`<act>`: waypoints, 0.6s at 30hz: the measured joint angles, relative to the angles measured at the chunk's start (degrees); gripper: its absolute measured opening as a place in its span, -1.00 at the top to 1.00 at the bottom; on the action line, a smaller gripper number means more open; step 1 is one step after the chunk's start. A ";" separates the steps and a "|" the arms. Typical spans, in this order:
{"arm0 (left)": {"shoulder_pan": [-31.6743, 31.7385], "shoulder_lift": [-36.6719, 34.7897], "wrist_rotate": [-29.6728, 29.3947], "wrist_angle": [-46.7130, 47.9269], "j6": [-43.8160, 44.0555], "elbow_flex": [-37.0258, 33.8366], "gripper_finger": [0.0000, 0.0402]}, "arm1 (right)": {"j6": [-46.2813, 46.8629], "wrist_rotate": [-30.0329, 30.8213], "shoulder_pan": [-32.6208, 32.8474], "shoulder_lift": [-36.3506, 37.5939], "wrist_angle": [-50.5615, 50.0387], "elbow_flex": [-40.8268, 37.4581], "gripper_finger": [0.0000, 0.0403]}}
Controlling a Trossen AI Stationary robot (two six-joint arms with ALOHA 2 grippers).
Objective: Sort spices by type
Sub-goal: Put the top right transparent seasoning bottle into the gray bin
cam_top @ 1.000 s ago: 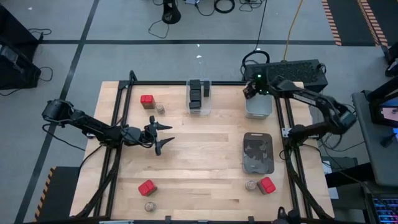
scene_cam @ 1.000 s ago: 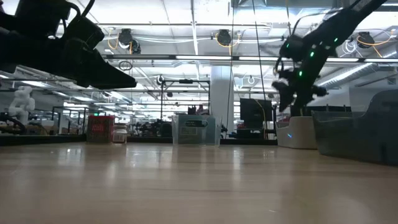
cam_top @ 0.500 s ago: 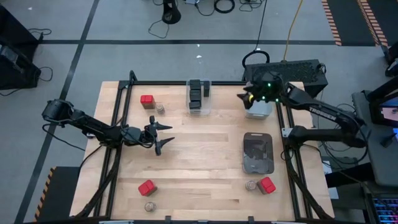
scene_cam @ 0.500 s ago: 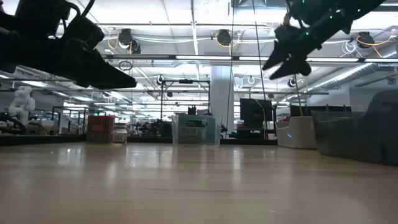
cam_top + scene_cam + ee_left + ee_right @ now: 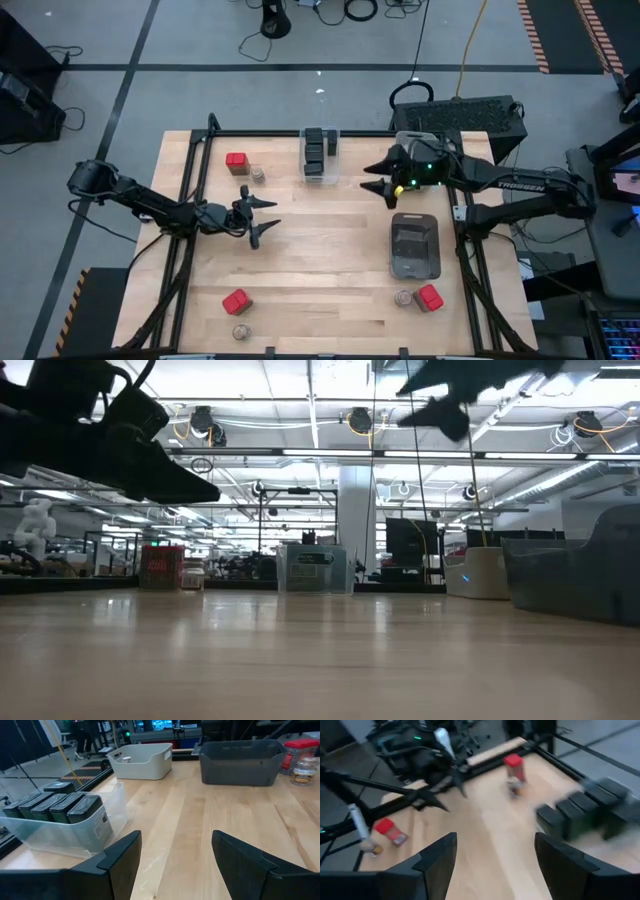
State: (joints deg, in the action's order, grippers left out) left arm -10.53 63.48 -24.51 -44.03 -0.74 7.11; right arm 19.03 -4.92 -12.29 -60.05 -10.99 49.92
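Dark grey tins (image 5: 318, 150) stand in a clear bin (image 5: 112, 802) at the far middle. A red tin (image 5: 236, 161) and a tan-topped jar (image 5: 258, 175) stand far left. A second red tin (image 5: 236, 302) and jar (image 5: 241, 332) stand near left, a third jar (image 5: 404, 298) and red tin (image 5: 429, 298) near right. My left gripper (image 5: 268, 220) hovers open over the left middle of the table, holding nothing. My right gripper (image 5: 375, 183) hangs open and high, between the clear bin and the dark bin (image 5: 415, 268), also holding nothing.
A white bin (image 5: 141, 761) stands at the far right, partly under my right arm in the high view. Black frame rails run along the table's left, right and far edges. Bare wood lies in the table's middle (image 5: 320, 240).
My right gripper has come away from above the white bin, swinging toward the table's middle and near side and rising. It has tipped from pointing steeply down to nearly level. Its fingers stay apart. My left gripper has kept still.
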 joint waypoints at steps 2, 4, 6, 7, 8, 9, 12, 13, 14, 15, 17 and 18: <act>0.52 -0.01 0.02 0.00 0.30 -0.02 -0.24 | -0.93 1.55 2.97 -1.61 -1.45 3.28 -0.25; 0.81 -0.01 0.04 0.00 0.42 -0.02 -0.24 | -1.96 2.70 5.68 -3.85 -2.90 7.47 -0.25; 0.81 -0.01 0.06 0.01 0.44 -0.02 -0.24 | -2.64 3.78 8.30 -6.47 -7.03 11.72 -0.25; 0.81 0.01 0.07 0.02 0.44 -0.02 -0.24 | -2.82 4.38 9.55 -7.94 -9.14 14.02 -0.25; 0.81 0.01 0.09 0.01 0.44 -0.02 -0.24 | -2.89 5.24 10.83 -9.45 -11.46 16.11 -0.25; 0.81 0.01 0.11 0.02 0.44 -0.02 -0.24 | -2.91 6.05 12.16 -10.97 -13.76 17.99 -0.25; 0.81 0.01 0.17 0.05 0.47 -0.02 -0.24 | -1.91 6.57 15.52 -15.31 -18.98 23.01 -0.25; 0.81 0.01 0.28 0.04 0.47 -0.02 -0.24 | -1.17 6.55 16.62 -16.59 -20.27 24.26 -0.25; 0.81 0.01 0.38 0.08 0.47 -0.02 -0.24 | -0.33 6.46 17.62 -17.93 -21.72 25.43 -0.25; 0.81 0.01 0.42 0.07 0.47 -0.02 -0.24 | 0.67 6.25 18.57 -19.13 -23.06 26.43 -0.25; 0.81 0.01 0.44 0.07 0.51 -0.02 -0.24 | 2.93 6.05 20.51 -21.25 -25.75 27.89 -0.25; 0.81 0.01 0.44 0.07 0.51 -0.02 -0.24 | 4.17 5.58 21.32 -22.16 -27.10 28.44 -0.25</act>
State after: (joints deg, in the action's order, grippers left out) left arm -9.72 63.48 -24.08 -43.97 -0.23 7.09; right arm 23.20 0.67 9.03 -82.22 -38.10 78.36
